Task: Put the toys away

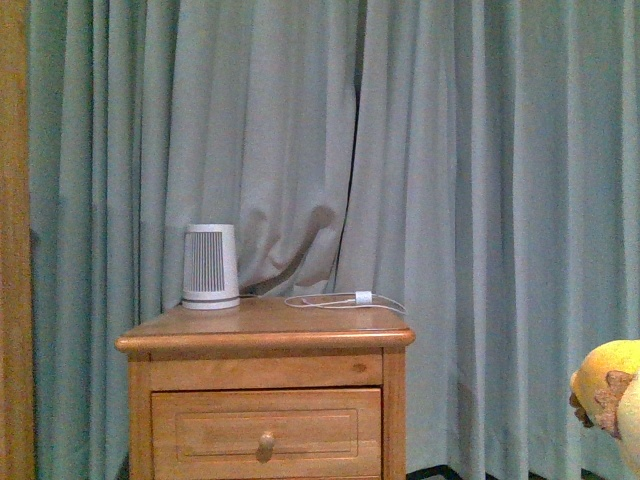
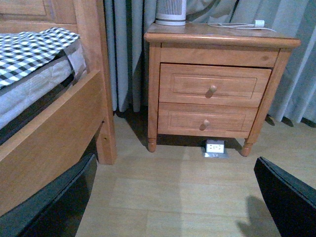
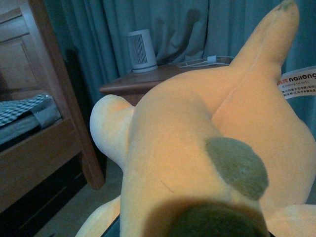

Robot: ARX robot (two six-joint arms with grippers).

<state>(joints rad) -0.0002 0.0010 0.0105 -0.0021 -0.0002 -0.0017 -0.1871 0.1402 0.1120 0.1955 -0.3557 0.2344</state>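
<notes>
The toy is an orange-yellow plush animal [image 3: 197,138] with a brownish patch [image 3: 237,165] and a pointed limb with a white tag [image 3: 298,81]. It fills the right wrist view, held up off the floor. My right gripper is shut on it, with the jaws buried under the plush. In the front view only a rounded yellow part of the plush [image 1: 612,385] shows, at the lower right edge. My left gripper [image 2: 175,195] hangs open above bare wooden floor, its black fingers [image 2: 286,197] wide apart with nothing between them.
A wooden nightstand [image 1: 265,335] with two drawers [image 2: 215,84] stands against grey-blue curtains [image 1: 480,200]. A white ribbed device [image 1: 210,265] and a white cable [image 1: 345,300] are on it. A wooden bed frame [image 2: 54,128] with checked bedding [image 2: 29,47] is beside it. A floor socket [image 2: 215,148] sits underneath.
</notes>
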